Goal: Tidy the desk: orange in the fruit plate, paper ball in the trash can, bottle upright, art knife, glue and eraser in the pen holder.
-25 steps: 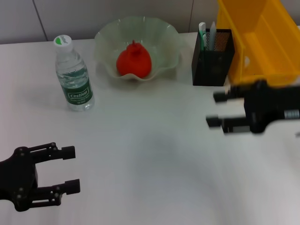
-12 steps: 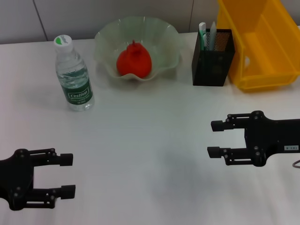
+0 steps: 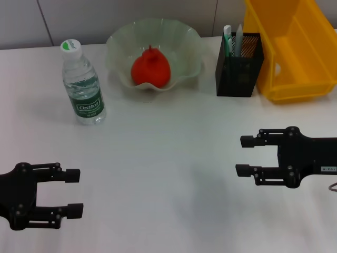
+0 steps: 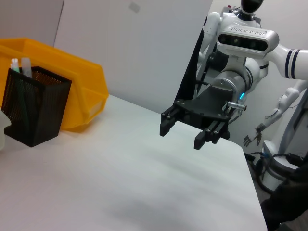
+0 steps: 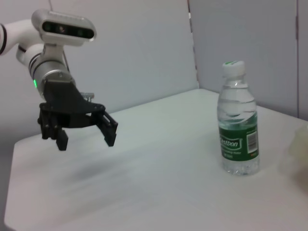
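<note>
Across the white desk in my head view, the biggest thing I see is the yellow bin at the far right corner, its open side facing up. Next in size is the pale, wavy-rimmed fruit plate at the far centre, and the orange sits inside it. Just right of the plate, touching or nearly touching the bin, stands the black mesh pen holder; I can make out two light-coloured items sticking up out of it, one with a green edge, but I cannot tell which of the stationery pieces they are. The bottle stands upright left of the plate, cap on, green label facing me; my right wrist view shows it upright as well.

My two arms hover over the near half of the desk, well apart from everything. The right gripper is at the near right, fingers spread wide and holding nothing; my left wrist view shows it from across the desk. The left gripper is at the near left corner, fingers likewise spread wide with nothing between them, and my right wrist view confirms it.
</note>
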Motion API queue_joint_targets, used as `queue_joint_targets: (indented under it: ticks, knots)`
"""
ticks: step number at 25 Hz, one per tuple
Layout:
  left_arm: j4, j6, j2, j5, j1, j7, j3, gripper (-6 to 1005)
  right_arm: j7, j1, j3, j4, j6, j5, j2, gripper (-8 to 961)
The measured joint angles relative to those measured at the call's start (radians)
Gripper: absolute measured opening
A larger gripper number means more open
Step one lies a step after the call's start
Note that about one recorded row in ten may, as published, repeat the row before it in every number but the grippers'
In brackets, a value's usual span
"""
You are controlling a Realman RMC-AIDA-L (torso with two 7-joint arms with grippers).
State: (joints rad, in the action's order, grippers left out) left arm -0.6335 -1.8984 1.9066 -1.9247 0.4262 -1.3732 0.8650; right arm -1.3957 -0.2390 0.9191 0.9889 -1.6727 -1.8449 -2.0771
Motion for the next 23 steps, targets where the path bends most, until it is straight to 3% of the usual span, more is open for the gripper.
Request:
queue_joint_targets:
  ticks: [23]
  knots:
    - [0.005,0.059,0.007,-0.025,0.008,-0.054,-0.004,778,0.024,-0.051,-0.025,-0.102,0.0,-0.002,0.002,660]
